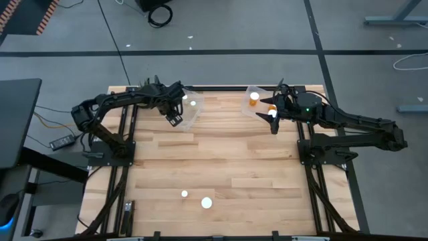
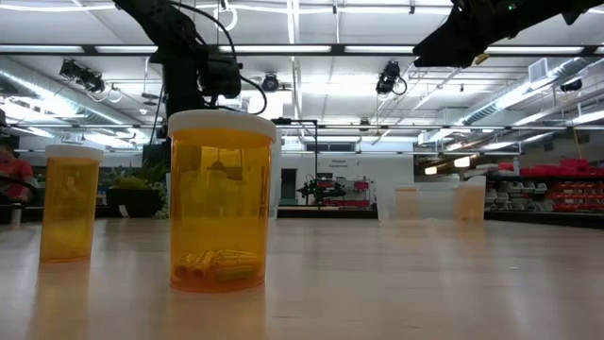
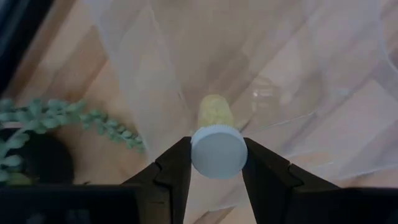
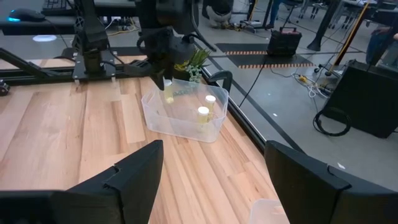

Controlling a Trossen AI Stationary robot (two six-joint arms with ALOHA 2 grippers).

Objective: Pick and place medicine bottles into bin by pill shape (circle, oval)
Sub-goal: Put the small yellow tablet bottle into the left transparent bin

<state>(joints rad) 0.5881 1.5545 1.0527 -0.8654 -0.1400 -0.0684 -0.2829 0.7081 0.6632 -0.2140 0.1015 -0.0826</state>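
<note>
Bottle (image 3: 217, 148) hangs clamped by its cap in the left end effector (image 3: 217, 163), poised over the left bin (image 1: 190, 115) for dropping; the right end effector (image 4: 214, 180) waits wide open, empty, beside its own bin (image 1: 257, 100).

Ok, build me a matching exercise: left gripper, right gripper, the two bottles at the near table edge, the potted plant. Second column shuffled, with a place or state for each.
Things:
1. left gripper
2. right gripper
3. two loose bottles
4. potted plant

Places or states:
A. standing on bare wood, away from both bins
B. open, holding nothing
C. beside the left bin, outside it
D. shut on a white-capped bottle over the left bin

Pairs: 1-D, 2-B, 3-A, 4-C
</note>
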